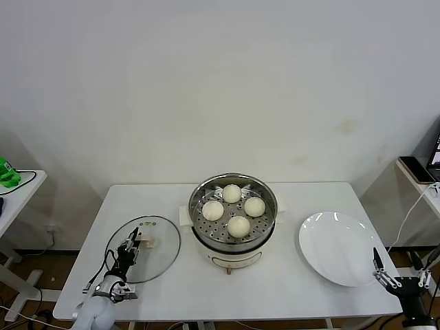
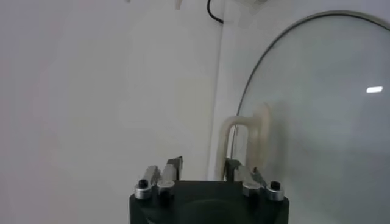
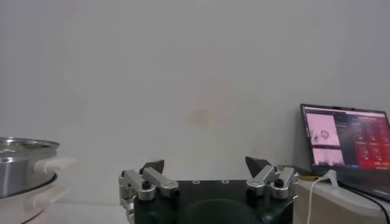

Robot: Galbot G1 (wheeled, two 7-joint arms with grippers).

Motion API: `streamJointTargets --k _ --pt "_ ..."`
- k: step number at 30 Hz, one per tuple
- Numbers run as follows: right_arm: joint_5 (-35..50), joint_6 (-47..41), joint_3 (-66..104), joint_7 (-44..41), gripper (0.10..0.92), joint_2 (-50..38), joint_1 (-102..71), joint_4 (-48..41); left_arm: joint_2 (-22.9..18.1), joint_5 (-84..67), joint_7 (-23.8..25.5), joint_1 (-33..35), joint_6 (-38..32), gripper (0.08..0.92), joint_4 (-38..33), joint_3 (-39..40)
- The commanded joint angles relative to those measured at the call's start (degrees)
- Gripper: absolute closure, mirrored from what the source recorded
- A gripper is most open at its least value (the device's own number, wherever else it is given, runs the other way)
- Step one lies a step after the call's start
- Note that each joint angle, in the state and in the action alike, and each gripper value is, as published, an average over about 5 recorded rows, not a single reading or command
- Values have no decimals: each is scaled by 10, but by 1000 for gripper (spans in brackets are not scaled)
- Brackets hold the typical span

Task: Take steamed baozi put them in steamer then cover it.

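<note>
At the near left corner of the white table (image 1: pixel 172 289), the left gripper (image 1: pixel 130 242) reaches over the cover (image 1: pixel 144 249), which lies flat on the tabletop to the left of the steamer. In the left wrist view, its fingers (image 2: pixel 172 168) stand narrowed, partly closed, with the cream-white handle (image 2: pixel 245 135) of the glass lid just ahead of them; one finger sits close by the handle's post, but whether the pads actually press on the handle cannot be told from here.

At the near right, off the table's corner, the right gripper (image 1: pixel 383 272) hangs idle with its fingers (image 3: pixel 153 166) spread wide and nothing between them. Just to its left, the white plate (image 1: pixel 339 248) rests bare on the right part of the table.

Farther in, at the table's middle, the steamer (image 1: pixel 233 244) stands uncovered on its white base. Four steamed baozi (image 1: pixel 238 225) sit on the perforated tray inside, set in a loose diamond, near each other but apart.

Beyond the table's right end, a side surface holds a laptop (image 3: pixel 347 144) with its screen lit. Off to the far left, a small green object (image 1: pixel 7 173) sits on another white table.
</note>
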Motion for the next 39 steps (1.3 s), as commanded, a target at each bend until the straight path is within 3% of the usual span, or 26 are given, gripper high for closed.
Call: streamJointTargets --k 1,8,13,18,25,31,39 --pt "-1 -1 -1 0 203 1 0 1 -6 23 -13 0 -6 709 7 -3" --pt "-4 -1 -5 0 202 1 0 3 -20 81 -45 8 -13 866 -8 -28" --pt "-9 -2 -14 2 203 -1 2 5 -21 122 -60 28 -2 869 -53 -59" --pt "-30 -13 -23 5 202 -1 7 2 -9 107 -44 46 21 869 -104 -85" --pt "-65 -41 -27 13 202 -5 12 -3 32 15 -1 55 67 869 -184 -102" --pt "-87 -48 -36 17 203 0 18 -3 90 -48 50 50 114 869 -254 -107" --pt "-130 -53 -39 28 203 15 22 2 146 -97 97 20 181 869 -316 -66"
